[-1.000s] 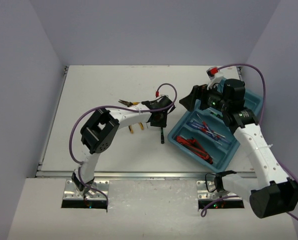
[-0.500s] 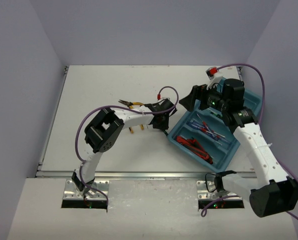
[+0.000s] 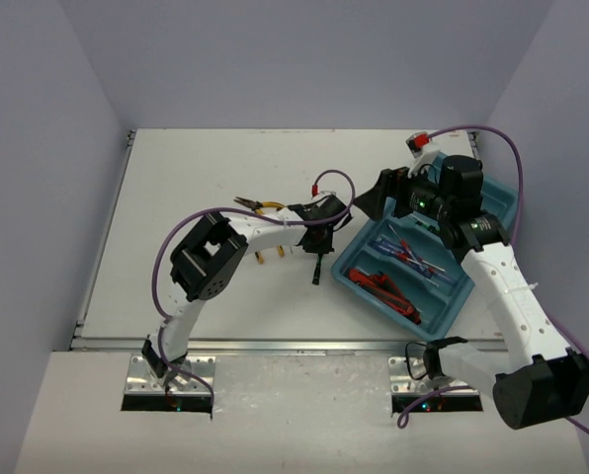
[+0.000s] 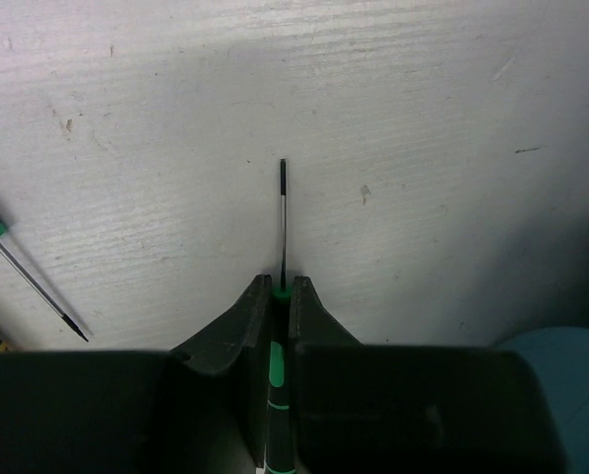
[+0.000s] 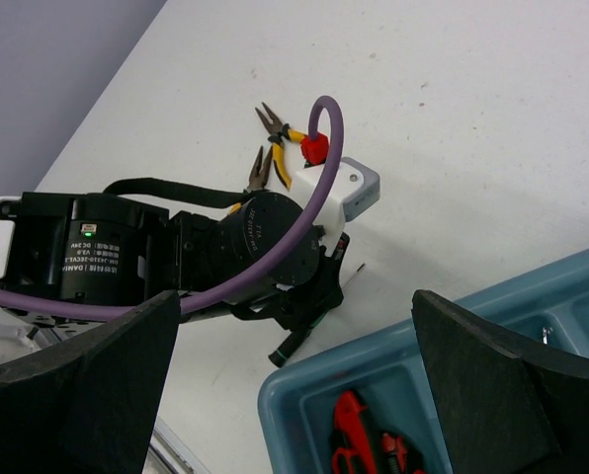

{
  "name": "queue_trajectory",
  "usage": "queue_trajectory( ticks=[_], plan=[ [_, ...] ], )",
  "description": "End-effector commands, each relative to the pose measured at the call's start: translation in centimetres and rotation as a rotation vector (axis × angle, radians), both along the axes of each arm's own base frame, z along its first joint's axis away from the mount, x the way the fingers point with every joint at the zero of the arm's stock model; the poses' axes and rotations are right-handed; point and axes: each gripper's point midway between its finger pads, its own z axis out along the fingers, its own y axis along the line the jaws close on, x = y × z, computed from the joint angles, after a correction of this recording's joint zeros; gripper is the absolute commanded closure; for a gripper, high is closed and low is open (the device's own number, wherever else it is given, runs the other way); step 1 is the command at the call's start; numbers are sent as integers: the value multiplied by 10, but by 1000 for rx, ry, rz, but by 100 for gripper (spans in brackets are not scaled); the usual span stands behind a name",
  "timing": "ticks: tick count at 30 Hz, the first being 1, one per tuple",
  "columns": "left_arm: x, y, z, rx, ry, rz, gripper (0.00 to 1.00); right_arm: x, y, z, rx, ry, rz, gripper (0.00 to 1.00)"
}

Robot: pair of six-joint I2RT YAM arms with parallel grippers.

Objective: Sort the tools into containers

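My left gripper (image 3: pixel 317 244) (image 4: pixel 281 286) is shut on a black-green screwdriver (image 4: pixel 278 365). Its thin shaft (image 4: pixel 283 217) sticks out past the fingertips over the white table. Its handle end (image 3: pixel 316 277) (image 5: pixel 287 348) lies just left of the teal tray (image 3: pixel 352 272) (image 5: pixel 304 390). Red-handled pliers (image 3: pixel 393 294) (image 5: pixel 359 439) and blue-handled screwdrivers (image 3: pixel 413 255) lie in the tray's compartments. My right gripper (image 3: pixel 378 197) (image 5: pixel 293 326) hangs open and empty over the tray's left end.
Yellow-handled pliers (image 3: pixel 258 206) (image 5: pixel 280 138) lie on the table behind my left forearm, with a second pair (image 5: pixel 258 173) beside them. Another black-green screwdriver (image 4: pixel 28 276) lies at the left of the left wrist view. The left arm's purple cable (image 3: pixel 329 178) loops above the wrist.
My left gripper has closed its jaws on the black-green screwdriver and its wrist has shifted a little beside the tray. The right arm has not moved.
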Motion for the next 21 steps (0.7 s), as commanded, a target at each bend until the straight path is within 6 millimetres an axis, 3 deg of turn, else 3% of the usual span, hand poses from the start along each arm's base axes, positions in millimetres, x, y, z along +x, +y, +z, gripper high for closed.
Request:
queue_trajectory(
  ticks=[1,8,13,16,21],
  plan=[
    [-13,28,-28,132,38,6,100,4,6,19,16,-67,31,1],
    [0,56,14,93,-45,60,100,-2,17,26,61,-41,86,1],
    [4,81,28,68,-72,122,100,-23,40,41,205,-5,220,1],
    [5,83,36,47,-90,125,100,-32,50,48,247,-2,314,1],
    [6,85,57,13,-139,139,100,-24,50,31,226,73,304,1]
  ],
)
